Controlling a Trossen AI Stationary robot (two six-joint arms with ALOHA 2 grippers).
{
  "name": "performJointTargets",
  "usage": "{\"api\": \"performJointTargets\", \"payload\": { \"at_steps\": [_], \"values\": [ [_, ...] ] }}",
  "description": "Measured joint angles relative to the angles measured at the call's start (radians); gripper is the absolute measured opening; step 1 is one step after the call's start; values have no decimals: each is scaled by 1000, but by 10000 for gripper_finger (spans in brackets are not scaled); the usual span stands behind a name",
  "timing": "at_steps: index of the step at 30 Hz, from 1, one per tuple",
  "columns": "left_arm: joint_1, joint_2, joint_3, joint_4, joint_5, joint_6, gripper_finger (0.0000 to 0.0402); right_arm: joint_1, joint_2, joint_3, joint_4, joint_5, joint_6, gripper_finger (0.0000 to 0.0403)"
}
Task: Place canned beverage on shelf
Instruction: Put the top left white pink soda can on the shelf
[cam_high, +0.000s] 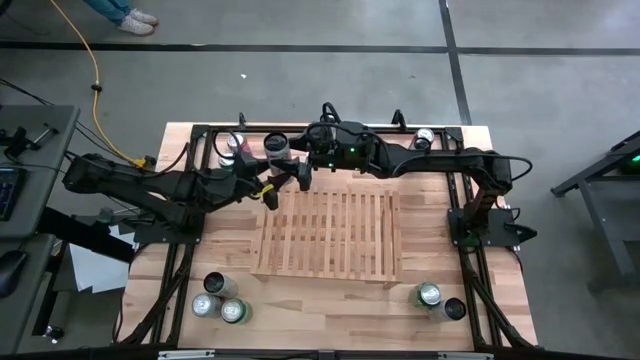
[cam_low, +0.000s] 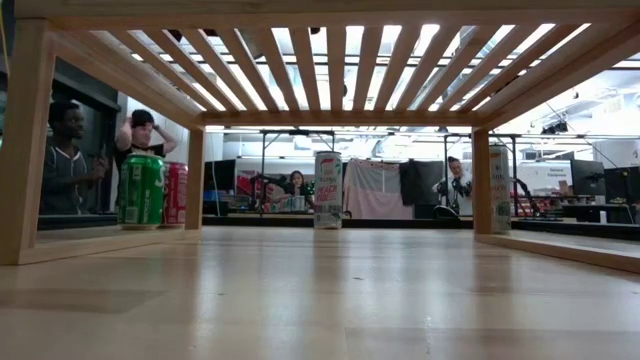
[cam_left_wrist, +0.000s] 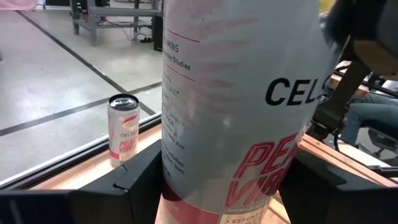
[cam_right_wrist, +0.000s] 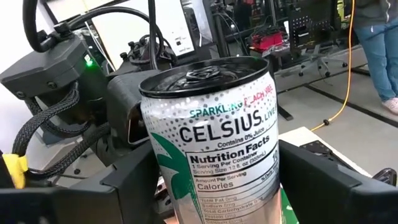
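Note:
One white Celsius can (cam_high: 276, 146) with red and green print is held upright between both grippers, above the table behind the shelf's far left corner. It fills the left wrist view (cam_left_wrist: 236, 106) and shows its top in the right wrist view (cam_right_wrist: 211, 143). My left gripper (cam_left_wrist: 224, 199) reaches it from the near left (cam_high: 266, 168) and is shut on it. My right gripper (cam_right_wrist: 211, 193) comes in along the far edge (cam_high: 292, 152) and is closing on it. The slatted wooden shelf (cam_high: 330, 235) stands mid-table with nothing on it. The low view shows neither the held can nor the grippers. My left gripper pinches the can's side walls (cam_left_wrist: 171, 180) between its two fingers (cam_left_wrist: 140, 180), low on the body; the top is out of frame. The fingers come nearly level from the table's near left. The can stands about upright. My right gripper is closing its two fingers on the same can's side walls (cam_right_wrist: 163, 180), below the rim (cam_right_wrist: 205, 74). The fingers come level from the table's right. The can is upright, its top up.
A green can (cam_low: 142, 190) and a red one (cam_low: 175, 193) stand at the far left, a white one (cam_low: 328, 190) at the far middle, another (cam_high: 425, 138) far right. Three cans (cam_high: 218, 298) stand near left, two (cam_high: 440, 300) near right. People sit beyond the table.

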Motion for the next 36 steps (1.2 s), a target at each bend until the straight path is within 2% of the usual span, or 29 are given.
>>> {"api": "performJointTargets", "payload": {
  "at_steps": [7, 15, 20, 24, 30, 36],
  "values": [
    [0, -10, 1, -7, -5, 27, 252, 0, 1, 0, 9, -1, -16, 240],
    [-1, -32, 1, -56, 40, 58, 293, -5, 1, 0, -1, -20, -15, 238],
    [12, -133, 2, -164, 94, 74, 301, -28, -13, 0, -40, -15, -41, 238],
    [14, -246, 0, -287, 99, 53, 302, -45, -23, 1, -55, -22, -62, 238],
    [12, -424, 2, -261, 68, 71, 302, -9, 19, -2, -23, -79, -64, 238],
    [12, -527, 2, -219, -1, 122, 303, 52, 131, 28, 98, -39, -66, 238]
  ]
}}
